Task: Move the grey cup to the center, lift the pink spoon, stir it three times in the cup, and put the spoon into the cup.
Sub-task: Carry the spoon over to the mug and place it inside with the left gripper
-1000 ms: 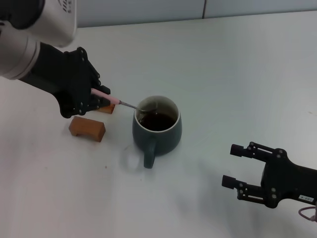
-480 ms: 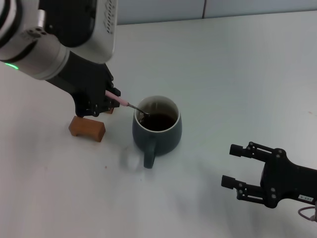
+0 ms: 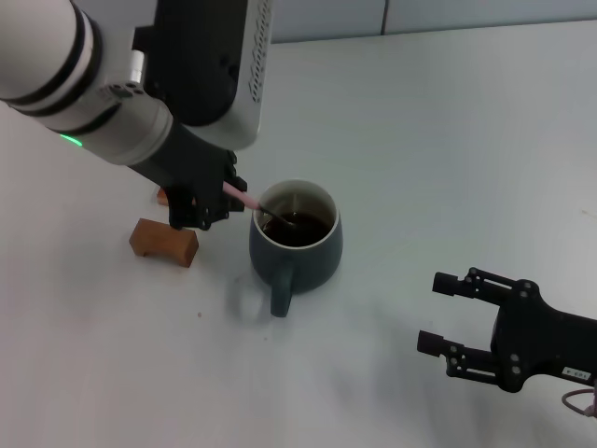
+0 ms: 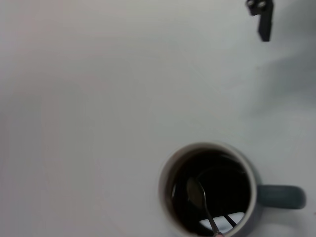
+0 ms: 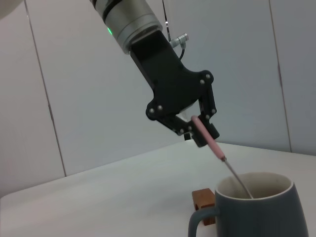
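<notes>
The grey cup [image 3: 297, 245] stands upright near the middle of the white table, handle toward me. It also shows in the left wrist view [image 4: 210, 188] and the right wrist view [image 5: 256, 207]. My left gripper [image 3: 216, 196] is shut on the pink spoon [image 3: 244, 198] by its pink handle, just left of the cup. The spoon slants down over the rim, and its metal bowl [image 4: 196, 191] is inside the cup. In the right wrist view the spoon [image 5: 210, 141] hangs from the left gripper [image 5: 197, 123]. My right gripper [image 3: 448, 313] is open and empty at the front right.
A brown block [image 3: 164, 242] lies on the table left of the cup, below the left gripper. A second brown block [image 3: 163, 197] is mostly hidden behind the left gripper. A brown block [image 5: 204, 200] shows behind the cup in the right wrist view.
My left arm has moved right and closer to the cup. The spoon has tilted steeper, and its bowl has gone from the rim down into the cup. The right arm has not moved.
</notes>
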Controlling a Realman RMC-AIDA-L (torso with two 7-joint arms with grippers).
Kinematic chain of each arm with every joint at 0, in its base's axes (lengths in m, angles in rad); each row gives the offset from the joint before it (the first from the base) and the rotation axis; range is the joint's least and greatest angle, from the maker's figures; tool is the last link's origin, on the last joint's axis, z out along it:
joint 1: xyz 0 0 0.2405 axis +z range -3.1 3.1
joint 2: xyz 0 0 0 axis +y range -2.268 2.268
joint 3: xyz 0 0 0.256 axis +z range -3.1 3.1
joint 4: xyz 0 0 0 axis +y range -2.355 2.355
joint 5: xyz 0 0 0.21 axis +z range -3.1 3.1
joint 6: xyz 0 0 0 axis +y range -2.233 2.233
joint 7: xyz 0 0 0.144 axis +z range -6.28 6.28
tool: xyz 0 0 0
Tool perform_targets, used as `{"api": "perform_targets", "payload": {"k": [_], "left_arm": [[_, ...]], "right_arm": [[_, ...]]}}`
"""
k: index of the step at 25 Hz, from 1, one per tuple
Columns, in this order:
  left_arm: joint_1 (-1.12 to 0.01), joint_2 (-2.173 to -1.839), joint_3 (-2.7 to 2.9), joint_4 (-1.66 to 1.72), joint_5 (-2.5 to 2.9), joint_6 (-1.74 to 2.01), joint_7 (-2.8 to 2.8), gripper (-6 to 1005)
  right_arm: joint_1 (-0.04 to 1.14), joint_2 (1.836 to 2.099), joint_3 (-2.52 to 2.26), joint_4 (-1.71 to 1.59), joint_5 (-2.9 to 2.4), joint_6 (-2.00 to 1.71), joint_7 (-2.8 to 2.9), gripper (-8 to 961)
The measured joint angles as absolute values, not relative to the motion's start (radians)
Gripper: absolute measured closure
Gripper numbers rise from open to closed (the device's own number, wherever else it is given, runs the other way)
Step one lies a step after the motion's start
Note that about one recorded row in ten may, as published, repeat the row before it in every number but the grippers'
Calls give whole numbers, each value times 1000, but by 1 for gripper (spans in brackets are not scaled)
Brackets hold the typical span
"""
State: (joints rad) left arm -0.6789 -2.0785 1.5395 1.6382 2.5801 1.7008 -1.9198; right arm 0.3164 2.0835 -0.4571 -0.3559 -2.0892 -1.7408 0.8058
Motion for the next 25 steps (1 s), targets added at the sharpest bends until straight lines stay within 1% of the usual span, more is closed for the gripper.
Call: {"api": "perform_targets", "payload": {"k": [11,25], "left_arm": [[-650,-2075,1551,1668,2600,1732,-1924,873],[-645,-2078,1589,1663,2566,1640,-1941,873]], "right_arm": [[318,2083,-457,-356,-2089,-1742,807,191],[329,2084,-469,-351,-2090,-1738,808,193]]}}
